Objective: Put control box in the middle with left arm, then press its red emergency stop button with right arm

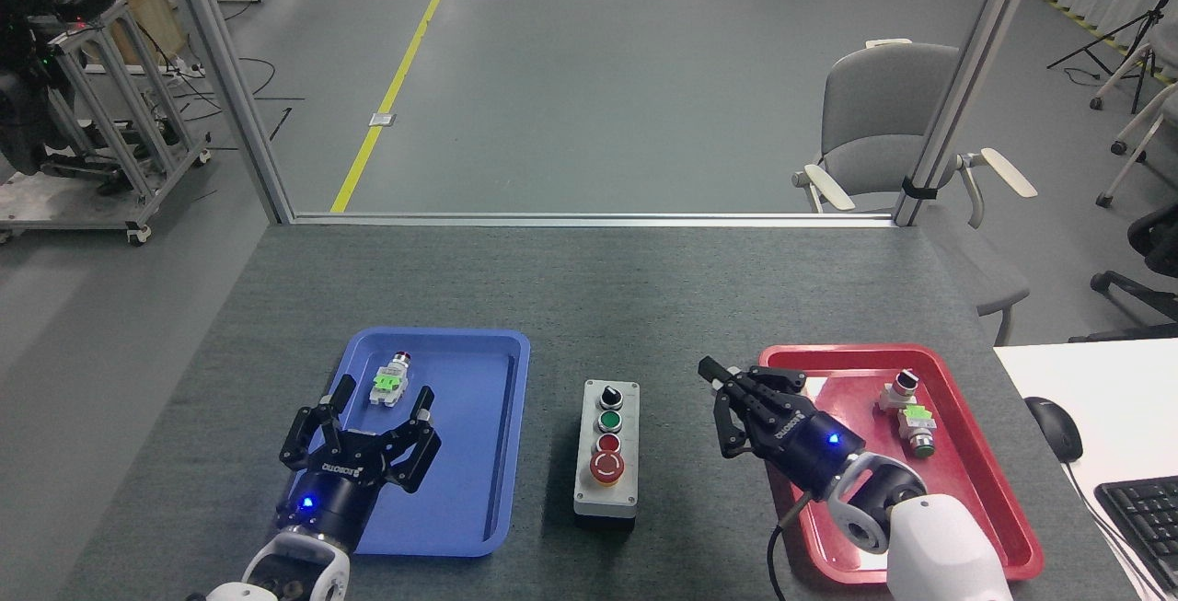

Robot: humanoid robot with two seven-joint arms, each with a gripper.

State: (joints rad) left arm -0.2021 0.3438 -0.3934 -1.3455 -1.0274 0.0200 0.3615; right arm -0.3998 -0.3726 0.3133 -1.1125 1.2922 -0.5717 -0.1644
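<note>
The control box (606, 481) lies lengthwise on the bare dark-grey tabletop (644, 306) between the two trays, untouched. Its red emergency stop button (607, 466) is the nearest in the row, behind it a small red button, a green button and a black knob. My left gripper (385, 398) hangs open over the blue tray (479, 491), left of the box, holding nothing. My right gripper (713, 375), with its looping cable, points left at the red tray's left rim, fingers together, a short way right of the box.
A small silver-and-green switch part (390, 384) lies at the back of the blue tray, just beyond my left fingertips. A similar part (906, 408) lies in the red tray (975, 481). A white desk (1104, 380) with mouse and keyboard adjoins on the right.
</note>
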